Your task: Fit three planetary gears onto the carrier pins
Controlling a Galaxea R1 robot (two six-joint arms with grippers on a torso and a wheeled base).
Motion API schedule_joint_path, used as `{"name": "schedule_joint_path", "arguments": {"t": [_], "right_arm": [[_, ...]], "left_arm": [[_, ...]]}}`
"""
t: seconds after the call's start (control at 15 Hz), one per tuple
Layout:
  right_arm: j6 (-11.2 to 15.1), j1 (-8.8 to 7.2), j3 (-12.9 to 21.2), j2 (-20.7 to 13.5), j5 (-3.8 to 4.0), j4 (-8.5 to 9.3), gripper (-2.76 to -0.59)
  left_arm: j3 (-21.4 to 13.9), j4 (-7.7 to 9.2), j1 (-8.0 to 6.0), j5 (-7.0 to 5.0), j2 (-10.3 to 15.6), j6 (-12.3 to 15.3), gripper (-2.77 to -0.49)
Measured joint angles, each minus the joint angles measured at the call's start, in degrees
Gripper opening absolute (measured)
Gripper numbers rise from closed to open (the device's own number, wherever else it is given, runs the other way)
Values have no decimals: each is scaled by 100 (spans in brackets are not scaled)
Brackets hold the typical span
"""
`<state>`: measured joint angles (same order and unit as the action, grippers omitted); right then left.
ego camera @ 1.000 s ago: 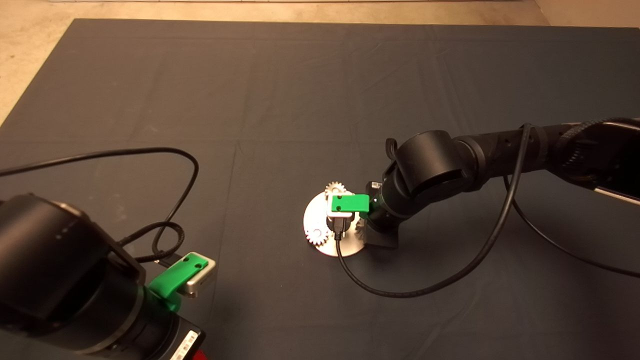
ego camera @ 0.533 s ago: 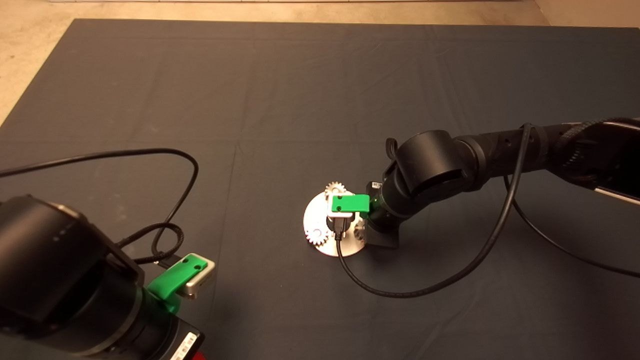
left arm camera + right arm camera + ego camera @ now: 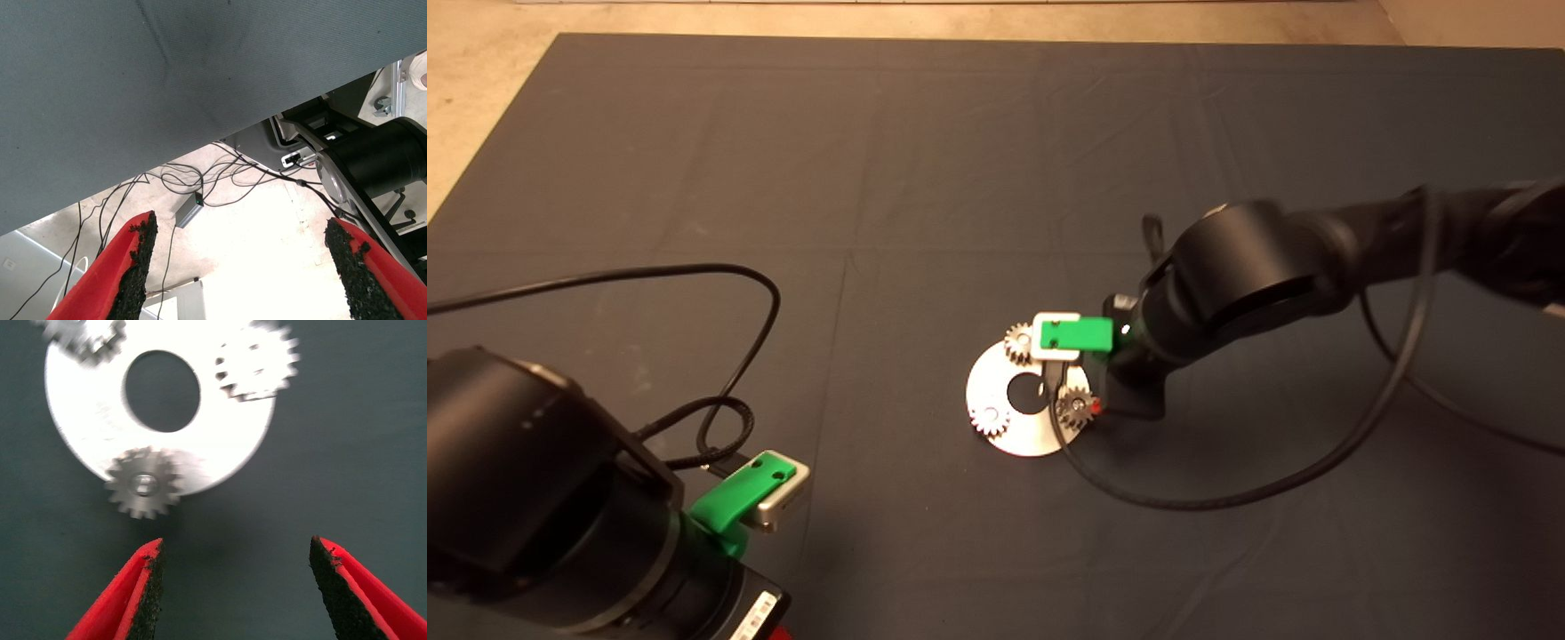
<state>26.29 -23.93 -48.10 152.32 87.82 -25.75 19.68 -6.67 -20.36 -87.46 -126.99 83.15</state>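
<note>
The round shiny plate (image 3: 1021,437) lies mid-mat with three planetary gears on it, one (image 3: 1020,342) at the far edge, one (image 3: 990,418) at the left and one (image 3: 1077,407) at the right. In the right wrist view the plate (image 3: 80,413) is at the upper left, and the nearest gear (image 3: 143,483) sits over a carrier pin (image 3: 141,482) that shows in its bore. The two other gears (image 3: 257,363) (image 3: 83,337) are blurred. My right gripper (image 3: 233,587) hangs open just off the plate's rim, holding nothing. My left gripper (image 3: 240,267) is parked open at the mat's near-left corner.
A black cable (image 3: 1183,502) runs from the right wrist across the plate's right side and loops over the mat. Another cable (image 3: 738,293) loops near the left arm (image 3: 534,498). The left wrist view shows floor cables and a robot base beyond the mat's edge.
The right gripper has drawn back from over the plate, rising and shifting right. The plate's hole and the right-hand gear are now uncovered. The left arm has not moved.
</note>
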Motion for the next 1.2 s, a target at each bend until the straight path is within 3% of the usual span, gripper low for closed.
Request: {"name": "schedule_joint_path", "arguments": {"t": [0.07, 0.13, 0.33, 0.47, 0.53, 0.67, 0.8, 0.87, 0.93, 1.07, 1.2], "right_arm": [[286, -318, 193, -64, -6, 27, -178], [562, -506, 384, -124, -12, 116, -167], [1430, -836, 882, -375, -17, 465, -159], [1851, -1005, 1065, -622, -23, 685, -150], [2013, -1024, 1136, -823, -56, 828, -149], [2570, -1055, 1263, -1782, -72, 1244, -132], [3175, -1113, 1346, -2864, 10, 1586, -129], [3581, -1119, 1472, -3334, 68, 1743, -121], [4060, -1107, 1664, -3684, 63, 1922, -120], [5016, -935, 2067, -4151, 45, 2177, -113], [5595, -658, 2370, -4349, 7, 2375, -103]], "left_arm": [[0, 1, 0, 0, 0, -2, -150], [0, 0, 0, -2, 0, -3, -150], [0, 0, 0, 0, 0, -5, -150], [0, 0, 0, 2, -3, -5, -150], [0, 0, 0, -2, 0, -5, -150], [6, 0, 0, 0, 0, -5, -150], [73, 2, 0, -2, 0, -5, -136], [129, 4, 0, 2, -2, -5, -134], [177, 26, 0, 0, -7, 4, -124], [221, 118, 0, 0, -14, 84, -115], [223, 171, 0, -2, -13, 321, -107]]}}
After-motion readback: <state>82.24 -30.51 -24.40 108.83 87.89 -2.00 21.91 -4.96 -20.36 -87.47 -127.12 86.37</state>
